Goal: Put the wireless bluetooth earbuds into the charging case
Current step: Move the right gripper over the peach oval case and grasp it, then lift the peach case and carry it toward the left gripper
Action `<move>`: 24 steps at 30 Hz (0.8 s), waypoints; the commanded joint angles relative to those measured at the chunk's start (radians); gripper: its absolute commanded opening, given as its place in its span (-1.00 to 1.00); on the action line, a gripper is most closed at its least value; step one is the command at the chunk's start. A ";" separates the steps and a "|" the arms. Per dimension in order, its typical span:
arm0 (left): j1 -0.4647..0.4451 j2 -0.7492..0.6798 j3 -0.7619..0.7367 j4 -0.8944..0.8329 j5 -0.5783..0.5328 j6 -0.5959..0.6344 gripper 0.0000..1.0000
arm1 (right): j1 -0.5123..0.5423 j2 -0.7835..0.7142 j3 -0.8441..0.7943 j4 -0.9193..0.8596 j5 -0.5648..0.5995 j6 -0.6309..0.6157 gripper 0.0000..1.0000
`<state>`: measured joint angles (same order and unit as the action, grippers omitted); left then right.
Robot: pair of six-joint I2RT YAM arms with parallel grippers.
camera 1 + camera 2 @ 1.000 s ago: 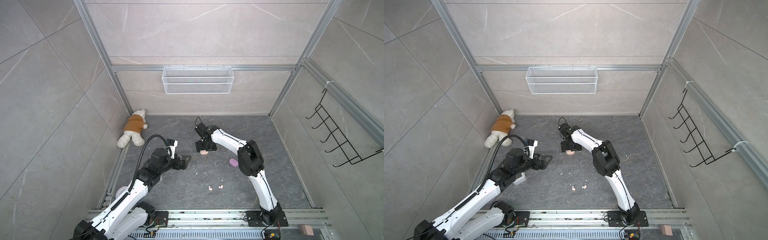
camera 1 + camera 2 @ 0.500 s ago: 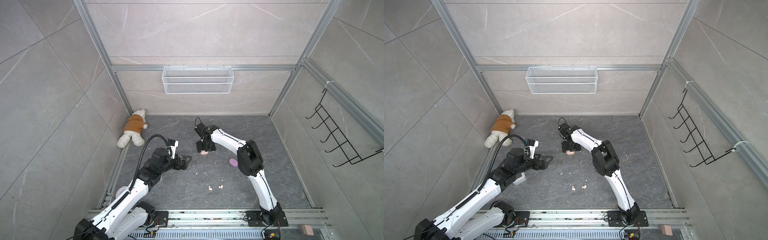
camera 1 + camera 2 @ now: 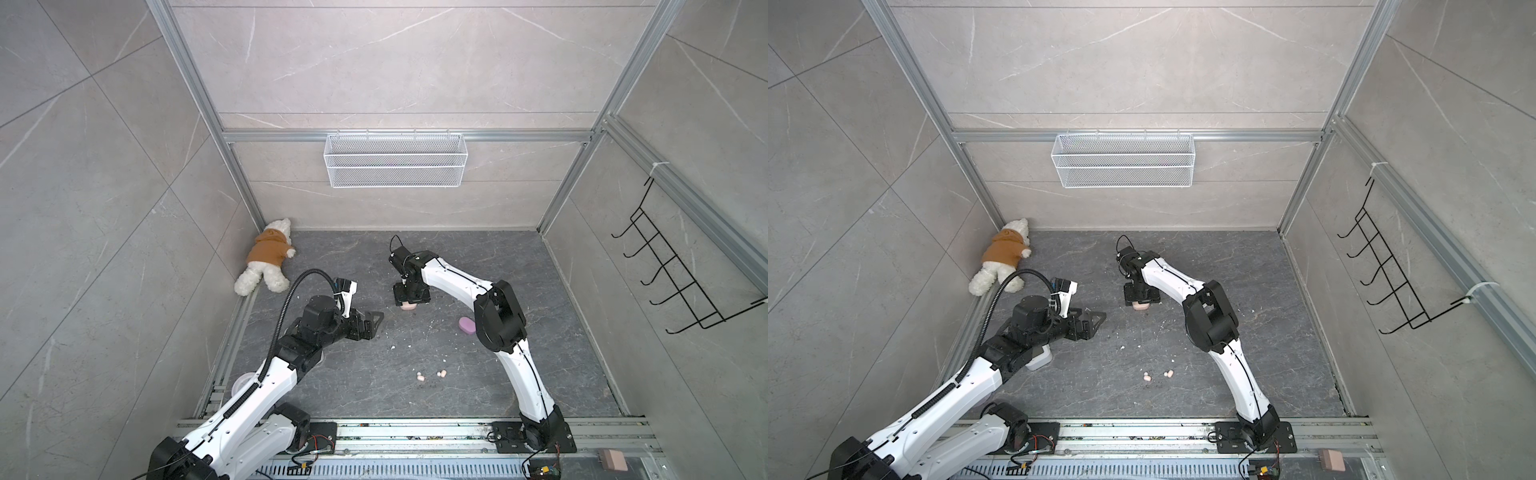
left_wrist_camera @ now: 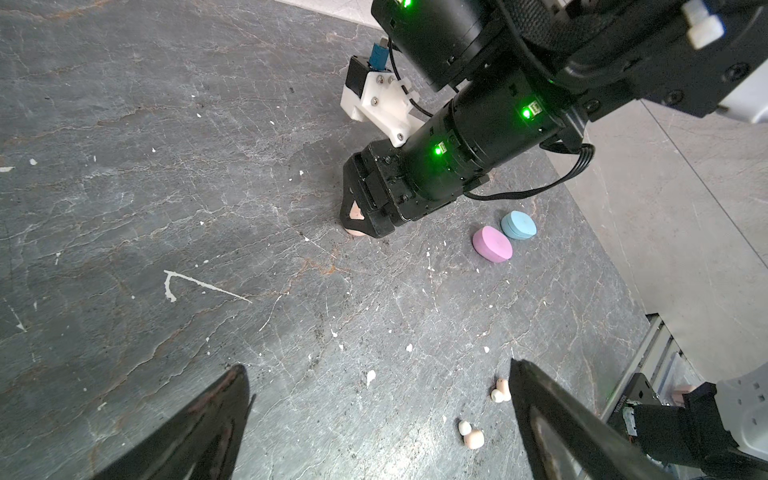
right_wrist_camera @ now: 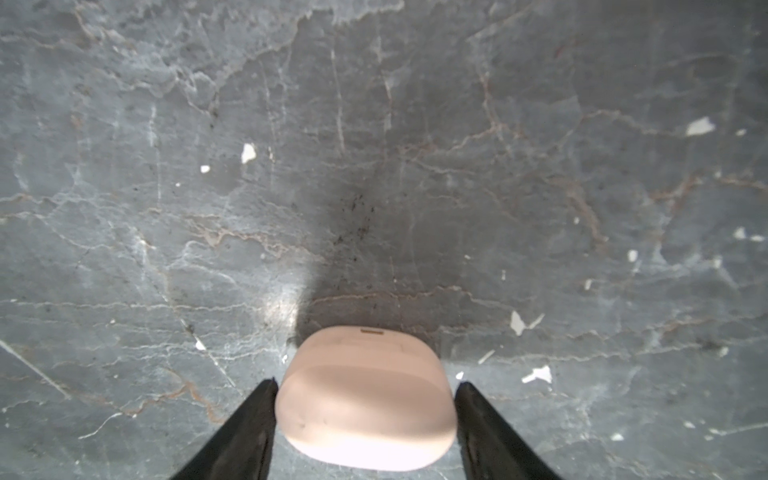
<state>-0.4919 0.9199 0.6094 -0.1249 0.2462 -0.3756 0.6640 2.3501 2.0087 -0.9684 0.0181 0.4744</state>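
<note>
Now the right tool [image 5: 366, 382] has narrowed around the peach case [image 5: 365, 411].

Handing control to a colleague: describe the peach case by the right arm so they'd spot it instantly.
On the dark stone floor, find the right arm's end effector, pointing down near the middle. The peach charging case lies between its black fingers. The pink case and blue case share its shape but lie off by themselves, nothing around them.

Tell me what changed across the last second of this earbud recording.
The right gripper narrowed its jaws around the rounded peach plastic charging case; firm contact is unclear. Unmoved: the open left gripper, two peach bean-shaped earbuds, the pink oval case and the blue oval case.
</note>
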 commanded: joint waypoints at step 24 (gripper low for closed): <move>-0.077 0.064 0.141 -0.047 -0.077 0.192 1.00 | 0.007 -0.363 -0.162 -0.092 -0.056 -0.049 0.13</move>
<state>-0.5591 0.9619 0.6952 -0.1646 0.1860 -0.2630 0.6655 2.0819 1.8759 -0.9985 -0.0143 0.4484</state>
